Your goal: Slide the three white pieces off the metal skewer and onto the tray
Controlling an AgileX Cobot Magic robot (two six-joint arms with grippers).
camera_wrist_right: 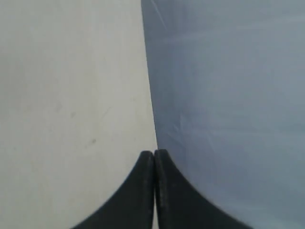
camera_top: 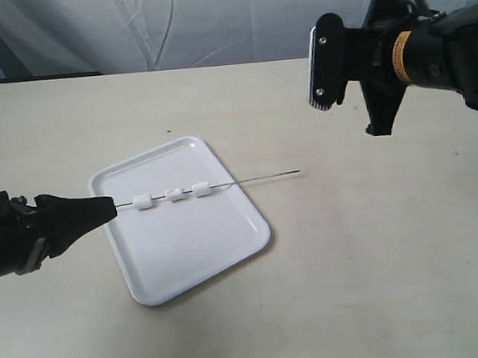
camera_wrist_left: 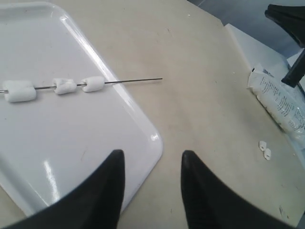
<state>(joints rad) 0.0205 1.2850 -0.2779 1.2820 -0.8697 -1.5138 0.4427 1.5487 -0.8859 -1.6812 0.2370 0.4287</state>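
The white tray (camera_top: 195,250) lies on the table left of the middle. The thin metal skewer (camera_top: 264,178) rests across it, its far end sticking out over the table past the tray's right rim. Three white pieces (camera_top: 143,202) (camera_top: 175,194) (camera_top: 201,189) are threaded on it above the tray. My left gripper (camera_top: 108,209) is well above the table by the tray's left rim, by the skewer's near end. In the left wrist view it (camera_wrist_left: 152,155) is open and empty, with the skewer (camera_wrist_left: 138,80) and pieces (camera_wrist_left: 64,86) apart from it. My right gripper (camera_wrist_right: 154,153) is shut and empty.
The right arm (camera_top: 412,55) hangs high over the table's back right. A crumpled plastic packet (camera_wrist_left: 281,105) and two small white bits (camera_wrist_left: 264,150) lie on the table beyond the tray (camera_wrist_left: 71,143). A blue-grey backdrop (camera_wrist_right: 228,95) stands behind the table edge.
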